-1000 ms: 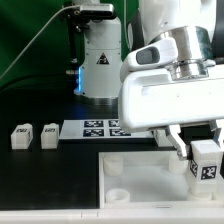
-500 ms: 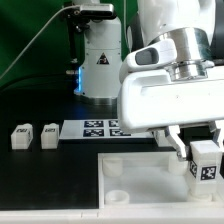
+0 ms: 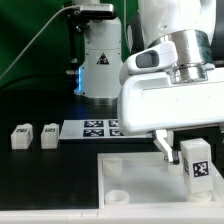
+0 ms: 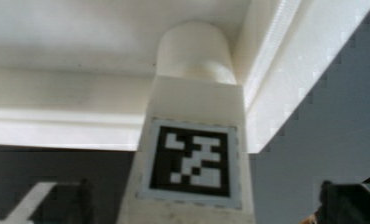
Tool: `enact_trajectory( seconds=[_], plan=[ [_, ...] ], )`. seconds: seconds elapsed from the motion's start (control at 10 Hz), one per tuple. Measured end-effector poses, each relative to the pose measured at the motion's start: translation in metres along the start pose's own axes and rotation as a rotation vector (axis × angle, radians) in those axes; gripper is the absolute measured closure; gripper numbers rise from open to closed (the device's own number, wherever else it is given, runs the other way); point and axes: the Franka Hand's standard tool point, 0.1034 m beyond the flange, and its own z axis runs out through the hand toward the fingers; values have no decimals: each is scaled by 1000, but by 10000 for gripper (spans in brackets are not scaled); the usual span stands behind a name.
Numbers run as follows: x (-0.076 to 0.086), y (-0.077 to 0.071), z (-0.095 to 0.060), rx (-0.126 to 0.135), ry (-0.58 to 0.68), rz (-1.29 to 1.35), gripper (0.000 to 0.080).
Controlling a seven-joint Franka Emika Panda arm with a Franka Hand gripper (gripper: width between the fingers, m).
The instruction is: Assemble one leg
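Between the two open fingers of the gripper (image 3: 180,155): the leg (image 3: 196,162), upright, its square black-and-white marker tag facing outward, standing on the large white square panel (image 3: 135,172) near that panel's edge on the exterior view's right. Well off from the gripper toward the exterior view's left, two more small tagged blocks (image 3: 21,135) (image 3: 49,135) on the black table (image 3: 40,175), and nearer it the marker board (image 3: 95,128). No readable lettering anywhere, only coded tag patterns, seen close on the leg (image 4: 196,160) from the wrist

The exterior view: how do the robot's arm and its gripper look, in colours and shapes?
The arm is white and glossy, with rounded segments and a grey metallic ring above the hand. The hand is a big white boxy block. The gripper has two short light grey fingers. A black warning triangle and cables show at the arm's base.
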Motion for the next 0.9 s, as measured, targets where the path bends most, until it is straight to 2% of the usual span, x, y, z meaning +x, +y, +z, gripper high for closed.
enact_trajectory(
  seconds=[0.8,0.9],
  plan=[
    [0,0,0,0,-1,0,151],
    [0,-1,-1,6,-37,2,151]
  ],
)
